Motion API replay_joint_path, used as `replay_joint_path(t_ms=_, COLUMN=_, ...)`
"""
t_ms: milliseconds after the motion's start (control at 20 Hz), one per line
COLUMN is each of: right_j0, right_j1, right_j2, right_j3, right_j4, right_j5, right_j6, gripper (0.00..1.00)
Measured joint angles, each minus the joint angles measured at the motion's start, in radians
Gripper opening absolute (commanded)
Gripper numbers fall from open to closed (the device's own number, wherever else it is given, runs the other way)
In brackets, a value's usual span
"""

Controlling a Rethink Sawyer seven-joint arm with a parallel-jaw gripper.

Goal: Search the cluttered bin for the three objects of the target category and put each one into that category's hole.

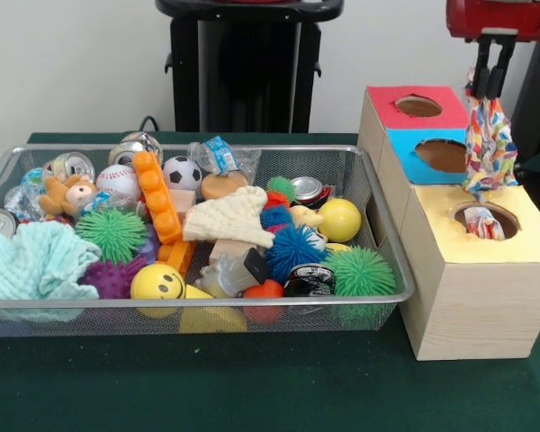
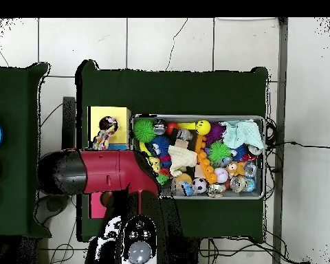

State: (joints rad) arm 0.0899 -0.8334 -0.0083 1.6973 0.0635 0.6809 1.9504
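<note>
Gripper (image 1: 490,88) sits above the row of boxes at the front view's right, black fingers pinched on the top of a dotted fabric piece (image 1: 489,148). The piece hangs limp and vertical, whitish with bright multicolour blotches, its lower end reaching down to the hole (image 1: 486,219) in the yellow-topped box (image 1: 522,247). Inside that hole a second dotted piece (image 1: 484,225) shows, partly sunk below the rim. Blue-topped box (image 1: 414,162) and red-topped box (image 1: 387,110) stand behind the yellow one, touching in a line. Wire mesh bin (image 1: 378,261) lies just beside the boxes on the green counter (image 1: 252,387), full of clutter: cream knitted cloth (image 1: 229,220) near the middle, teal towel (image 1: 31,261) at the left end, orange block strip (image 1: 157,202), yellow smiley ball (image 1: 157,281), spiky green ball (image 1: 115,232), baseball (image 1: 119,180), cans. Overhead, the red arm (image 2: 106,172) crosses over the boxes; the hanging piece (image 2: 104,134) shows on the yellow top (image 2: 121,117), bin (image 2: 264,158) to the side.
</note>
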Motion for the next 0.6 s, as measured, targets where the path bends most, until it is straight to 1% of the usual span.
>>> replay_joint_path(t_ms=600, right_j0=-0.002, right_j1=0.000, right_j2=0.007, right_j3=-0.030, right_j4=0.004, right_j5=0.000, right_j6=0.000, gripper=0.00)
